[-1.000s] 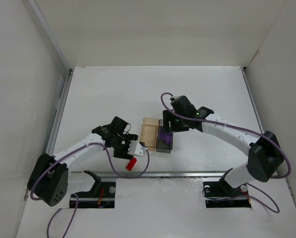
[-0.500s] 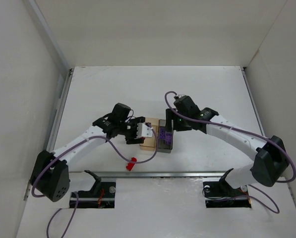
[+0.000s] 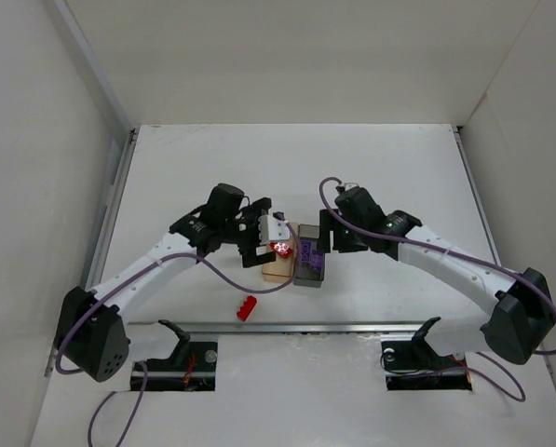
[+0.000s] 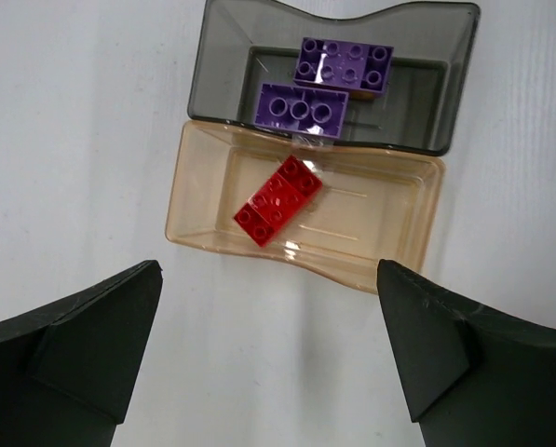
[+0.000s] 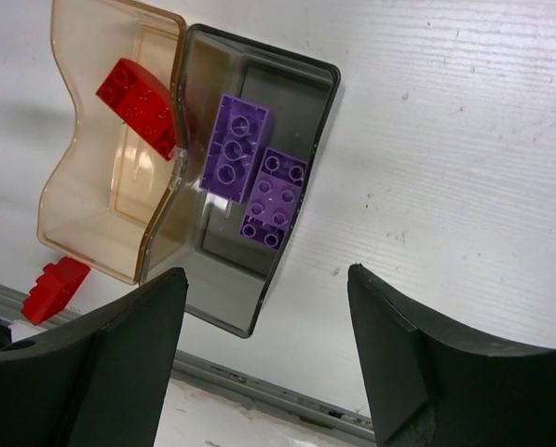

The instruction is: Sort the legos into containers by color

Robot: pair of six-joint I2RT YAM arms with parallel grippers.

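Observation:
Two containers stand joined side by side: an amber one [image 4: 389, 237] [image 3: 276, 271] and a smoky grey one [image 4: 431, 93] [image 3: 312, 272]. One red lego [image 4: 278, 200] [image 5: 138, 104] lies in the amber bin. Two purple legos [image 4: 344, 65] [image 4: 301, 106] lie in the grey bin. A second red lego [image 3: 247, 308] [image 5: 54, 287] rests on the table near the front rail. My left gripper [image 4: 268, 270] [image 3: 276, 237] hangs open and empty above the amber bin. My right gripper [image 5: 266, 272] [image 3: 329, 233] is open and empty by the grey bin's right side.
A metal rail [image 3: 352, 327] runs along the table's near edge, just in front of the loose red lego. White walls [image 3: 45, 186] enclose the table on the left, right and back.
My left gripper swung from the front edge to above the amber bin and opened; a red lego now lies in that bin. The right arm drew slightly to the right.

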